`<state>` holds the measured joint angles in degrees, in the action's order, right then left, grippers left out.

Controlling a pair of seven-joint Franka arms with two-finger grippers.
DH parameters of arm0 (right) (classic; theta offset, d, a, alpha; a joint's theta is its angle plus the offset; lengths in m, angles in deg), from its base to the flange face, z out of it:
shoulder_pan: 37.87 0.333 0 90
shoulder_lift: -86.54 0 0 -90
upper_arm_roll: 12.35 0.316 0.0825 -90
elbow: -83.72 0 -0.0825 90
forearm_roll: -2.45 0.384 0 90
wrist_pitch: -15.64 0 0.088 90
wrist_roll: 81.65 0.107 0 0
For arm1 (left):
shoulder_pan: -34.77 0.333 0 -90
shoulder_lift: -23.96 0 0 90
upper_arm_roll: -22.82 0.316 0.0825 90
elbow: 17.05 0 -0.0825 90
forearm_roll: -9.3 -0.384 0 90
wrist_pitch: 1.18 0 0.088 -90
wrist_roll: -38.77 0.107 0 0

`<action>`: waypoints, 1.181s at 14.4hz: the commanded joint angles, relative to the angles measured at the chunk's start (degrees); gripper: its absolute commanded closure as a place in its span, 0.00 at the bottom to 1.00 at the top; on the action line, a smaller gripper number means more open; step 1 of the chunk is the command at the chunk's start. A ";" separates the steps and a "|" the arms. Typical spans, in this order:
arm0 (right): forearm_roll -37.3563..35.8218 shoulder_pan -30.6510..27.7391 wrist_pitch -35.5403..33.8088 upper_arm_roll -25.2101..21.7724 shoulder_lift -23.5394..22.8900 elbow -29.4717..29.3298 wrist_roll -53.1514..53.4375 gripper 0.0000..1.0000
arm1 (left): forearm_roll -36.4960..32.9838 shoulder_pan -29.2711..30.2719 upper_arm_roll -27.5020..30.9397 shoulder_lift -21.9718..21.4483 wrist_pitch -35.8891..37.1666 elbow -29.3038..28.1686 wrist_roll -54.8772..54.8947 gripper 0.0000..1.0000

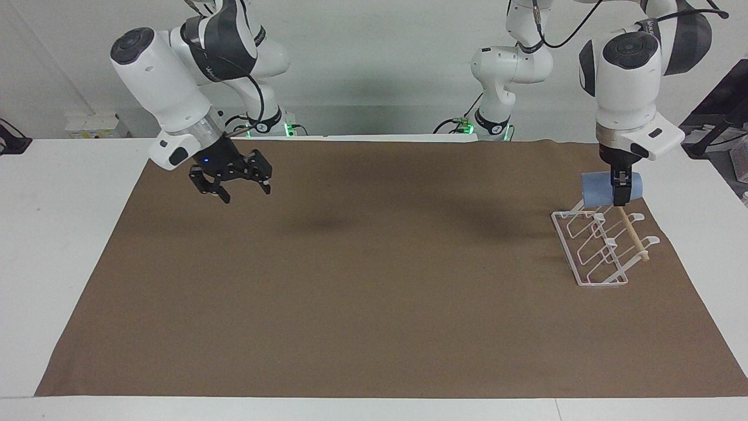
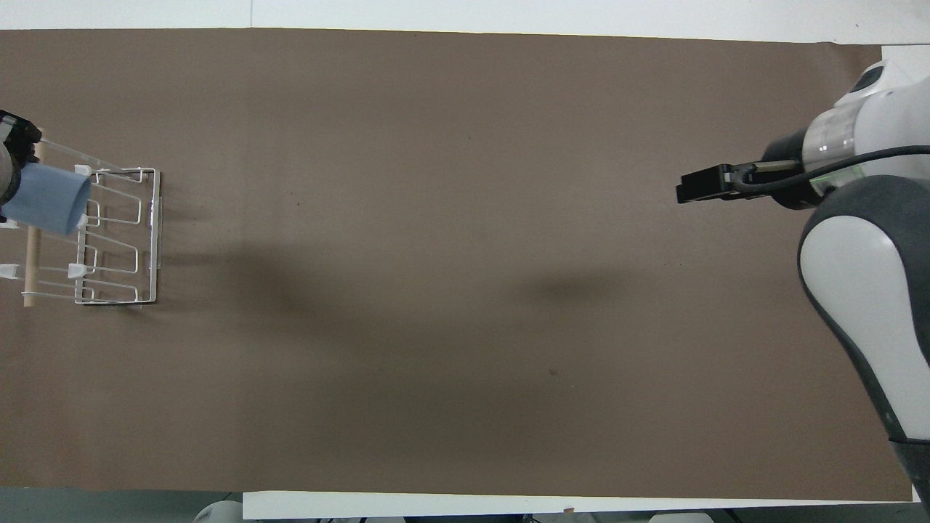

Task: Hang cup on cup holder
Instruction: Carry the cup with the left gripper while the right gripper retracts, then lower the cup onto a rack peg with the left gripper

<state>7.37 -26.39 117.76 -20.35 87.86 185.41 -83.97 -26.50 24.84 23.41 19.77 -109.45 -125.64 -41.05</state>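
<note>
The light-blue cup (image 1: 596, 189) lies on its side in my left gripper (image 1: 619, 196), which is shut on it. The cup's rim points toward the right arm's end of the table. It hangs over the white wire cup holder (image 1: 596, 257). I cannot tell if it touches a prong. In the overhead view the cup (image 2: 47, 200) covers part of the cup holder (image 2: 120, 240). My right gripper (image 1: 234, 186) is open and empty, in the air over the mat at the right arm's end; it also shows in the overhead view (image 2: 686, 191).
A brown mat (image 1: 374, 280) covers most of the white table (image 1: 64, 234). The cup holder stands on the mat near its edge at the left arm's end. Nothing else lies on the mat.
</note>
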 commanded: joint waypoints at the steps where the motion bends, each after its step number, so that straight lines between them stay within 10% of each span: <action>1: -6.66 -4.25 -10.84 0.70 -4.19 -10.16 0.83 0.01 | -12.49 0.09 -0.50 2.77 -2.56 -1.54 0.98 0.71; 6: -8.08 -6.64 -16.51 -1.67 -4.39 -14.86 0.48 0.01 | -30.36 -1.67 -0.68 7.61 -4.06 -3.03 0.28 0.71; 17: -8.17 -6.82 -16.08 -3.95 -1.84 -9.93 0.74 0.01 | -37.94 -3.87 -0.68 10.95 -5.90 -6.81 -18.80 0.71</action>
<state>0.38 -33.06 101.19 -24.90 84.54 173.76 -83.91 -62.13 20.84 22.27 30.52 -114.02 -131.29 -57.58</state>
